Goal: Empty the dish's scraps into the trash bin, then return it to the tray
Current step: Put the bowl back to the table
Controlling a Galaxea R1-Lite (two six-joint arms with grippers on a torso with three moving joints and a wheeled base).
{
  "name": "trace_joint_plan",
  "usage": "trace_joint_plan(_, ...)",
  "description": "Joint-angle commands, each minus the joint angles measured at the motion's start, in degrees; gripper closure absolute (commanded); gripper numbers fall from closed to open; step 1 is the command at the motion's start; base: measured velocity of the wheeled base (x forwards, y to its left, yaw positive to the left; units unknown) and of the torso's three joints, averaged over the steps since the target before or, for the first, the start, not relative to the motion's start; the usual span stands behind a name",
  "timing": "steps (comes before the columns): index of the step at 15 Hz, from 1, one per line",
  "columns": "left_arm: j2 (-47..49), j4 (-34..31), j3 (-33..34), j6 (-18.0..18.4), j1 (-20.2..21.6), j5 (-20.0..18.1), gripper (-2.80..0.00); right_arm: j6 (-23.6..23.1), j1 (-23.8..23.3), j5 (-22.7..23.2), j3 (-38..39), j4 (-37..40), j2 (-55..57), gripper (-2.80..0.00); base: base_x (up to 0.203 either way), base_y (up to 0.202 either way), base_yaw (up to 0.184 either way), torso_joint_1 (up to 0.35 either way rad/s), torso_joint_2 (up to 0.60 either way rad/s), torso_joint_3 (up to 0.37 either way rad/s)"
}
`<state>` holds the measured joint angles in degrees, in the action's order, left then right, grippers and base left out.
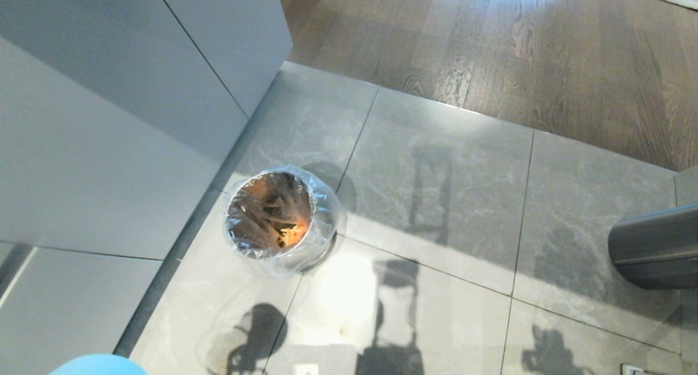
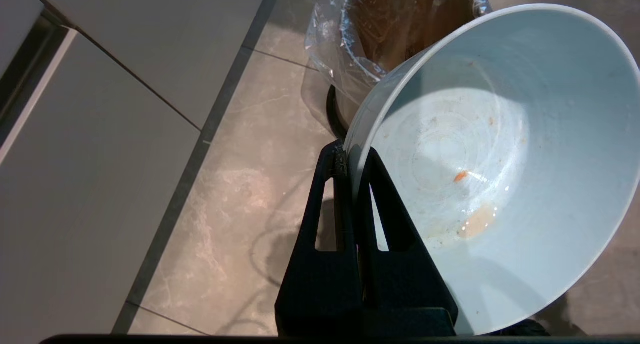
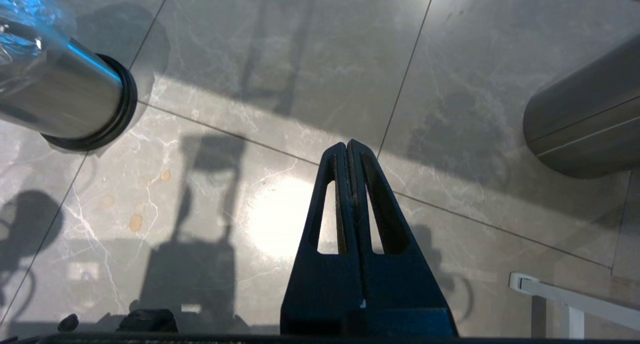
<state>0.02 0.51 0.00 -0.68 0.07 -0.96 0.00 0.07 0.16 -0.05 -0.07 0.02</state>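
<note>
My left gripper (image 2: 352, 151) is shut on the rim of the dish (image 2: 500, 134), a pale blue bowl held tilted beside the trash bin (image 2: 350, 49). The dish holds only a tiny orange crumb (image 2: 460, 175) and a pale smear. In the head view just the dish's edge (image 1: 98, 365) shows at the bottom left. The trash bin (image 1: 324, 217), shiny metal with a clear liner, stands on the tiled floor with orange and yellow scraps (image 1: 289, 233) inside. My right gripper (image 3: 348, 144) hangs shut and empty over the floor, away from the trash bin (image 3: 60, 104). The tray is out of view.
A larger dark-grey cylinder bin (image 1: 654, 244) stands at the right, also in the right wrist view (image 3: 585, 129). Grey cabinet fronts (image 1: 109, 146) run along the left. Wood flooring (image 1: 491, 48) begins beyond the tiles. A white bar (image 3: 565, 296) lies low at the right.
</note>
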Motion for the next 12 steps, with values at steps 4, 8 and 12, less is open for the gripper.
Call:
trace_joint_plan(4,0.1,0.0,0.0,0.0,0.0,0.0,0.0,0.0,0.0,0.0,0.0,0.0,0.0,0.0,0.0,0.0,0.0,0.002,0.0,0.193)
trace_joint_plan(8,0.1,0.0,0.0,0.0,0.0,0.0,0.0,0.0,0.0,0.0,0.0,0.0,0.0,0.0,0.0,0.0,0.0,0.002,0.0,0.204)
trace_joint_plan(12,0.1,0.0,0.0,0.0,0.0,0.0,0.0,0.0,0.0,0.0,0.0,0.0,0.0,0.0,0.0,0.0,0.0,0.0,0.0,0.199)
